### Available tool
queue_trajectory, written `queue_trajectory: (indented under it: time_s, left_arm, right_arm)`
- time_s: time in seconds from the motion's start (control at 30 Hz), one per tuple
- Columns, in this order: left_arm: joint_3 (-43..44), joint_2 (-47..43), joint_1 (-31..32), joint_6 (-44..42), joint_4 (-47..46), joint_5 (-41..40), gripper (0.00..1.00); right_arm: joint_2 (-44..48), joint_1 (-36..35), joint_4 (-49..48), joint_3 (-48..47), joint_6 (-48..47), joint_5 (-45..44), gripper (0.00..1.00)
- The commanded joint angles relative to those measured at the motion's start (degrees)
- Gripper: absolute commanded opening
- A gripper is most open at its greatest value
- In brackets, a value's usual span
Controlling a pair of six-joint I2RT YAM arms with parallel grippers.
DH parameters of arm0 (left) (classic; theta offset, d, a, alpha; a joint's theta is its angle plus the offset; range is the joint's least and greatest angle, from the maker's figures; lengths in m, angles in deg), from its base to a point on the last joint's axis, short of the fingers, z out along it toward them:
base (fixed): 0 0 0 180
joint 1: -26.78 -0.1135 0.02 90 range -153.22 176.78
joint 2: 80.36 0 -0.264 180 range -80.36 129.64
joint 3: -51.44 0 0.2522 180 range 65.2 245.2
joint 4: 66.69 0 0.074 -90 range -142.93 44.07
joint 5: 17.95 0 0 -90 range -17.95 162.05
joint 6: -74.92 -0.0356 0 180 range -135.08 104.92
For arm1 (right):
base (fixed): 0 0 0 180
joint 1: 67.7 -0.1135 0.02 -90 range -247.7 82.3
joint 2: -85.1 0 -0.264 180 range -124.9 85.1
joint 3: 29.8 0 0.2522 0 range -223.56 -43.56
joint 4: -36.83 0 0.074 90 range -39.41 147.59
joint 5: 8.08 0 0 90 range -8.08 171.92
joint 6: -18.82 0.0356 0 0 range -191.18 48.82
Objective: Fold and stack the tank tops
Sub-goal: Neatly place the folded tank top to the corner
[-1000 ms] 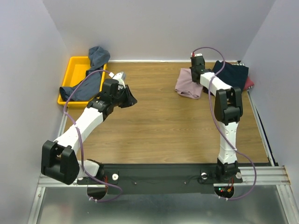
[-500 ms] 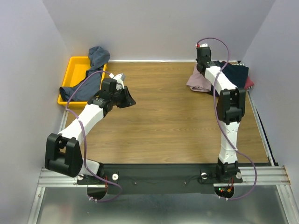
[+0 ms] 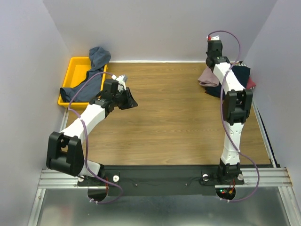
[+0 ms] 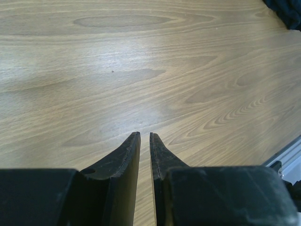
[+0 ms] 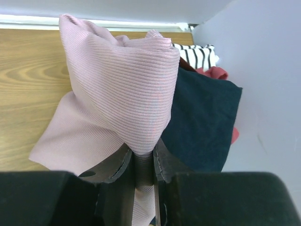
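Pinching pink tank top at bunched fold with right gripper, jaws clamped on cloth, far right by navy top. Hovering left gripper over table, jaws all but closed, empty. Looks soft, light, floppy; better grabbed at hem corners.

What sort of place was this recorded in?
Probably a lab robot cell, not a home: a wood-grain table boxed in by bare pale walls, left arm and right arm bolted to a metal rail, the right gripper pinching a pink tank top.
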State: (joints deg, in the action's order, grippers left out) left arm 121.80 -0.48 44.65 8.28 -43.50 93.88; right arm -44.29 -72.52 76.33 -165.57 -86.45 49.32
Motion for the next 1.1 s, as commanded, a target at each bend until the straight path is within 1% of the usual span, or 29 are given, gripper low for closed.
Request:
queue_trajectory:
  time_s: [0.0, 0.27, 0.37, 0.6, 0.83, 0.9, 0.93, 1.0, 1.03, 1.07]
  left_arm:
    - [-0.96, -0.07, -0.38, -0.85, -1.7, 1.91, 0.26]
    - [-0.96, 0.72, -0.38, -0.68, -2.05, 2.96, 0.26]
    - [-0.96, 0.72, -0.38, -0.68, -2.14, 2.87, 0.26]
    - [-1.23, 1.33, -0.38, -0.59, -2.4, 3.66, 0.26]
    - [-1.67, 1.16, -0.38, -0.42, -2.66, 3.66, 0.26]
    - [-1.75, 1.16, -0.38, -0.41, -2.84, 3.84, 0.26]
    - [-1.93, 1.16, -0.38, -0.33, -2.84, 3.93, 0.26]
    - [-2.02, 1.33, -0.38, -0.24, -3.01, 4.19, 0.26]
    - [-2.02, 1.25, -0.38, -0.24, -3.1, 4.19, 0.26]
    - [-2.11, 1.25, -0.29, -0.33, -3.02, 4.19, 0.26]
  right_arm:
    - [0.45, 2.09, -0.86, -3.32, 0.5, -0.89, 0.0]
    - [1.24, 4.56, -0.16, -3.49, 3.31, 1.22, 0.01]
    - [1.33, 7.19, 0.19, -3.05, 4.28, 1.57, 0.01]
    - [2.56, 10.97, 0.8, -0.24, 8.23, 3.59, 0.0]
    - [1.33, 13.17, 0.81, 2.39, 11.04, 3.95, 0.01]
    - [1.33, 13.52, 0.89, 3.71, 11.92, 5.0, 0.04]
    - [1.06, 13.78, 0.98, 4.06, 12.88, 4.91, 0.11]
    - [0.89, 14.05, 1.07, 5.2, 14.29, 4.13, 0.2]
    - [1.06, 14.22, 1.16, 5.56, 14.82, 3.69, 0.36]
    - [1.24, 14.31, 1.33, 5.82, 15.09, 3.51, 0.45]
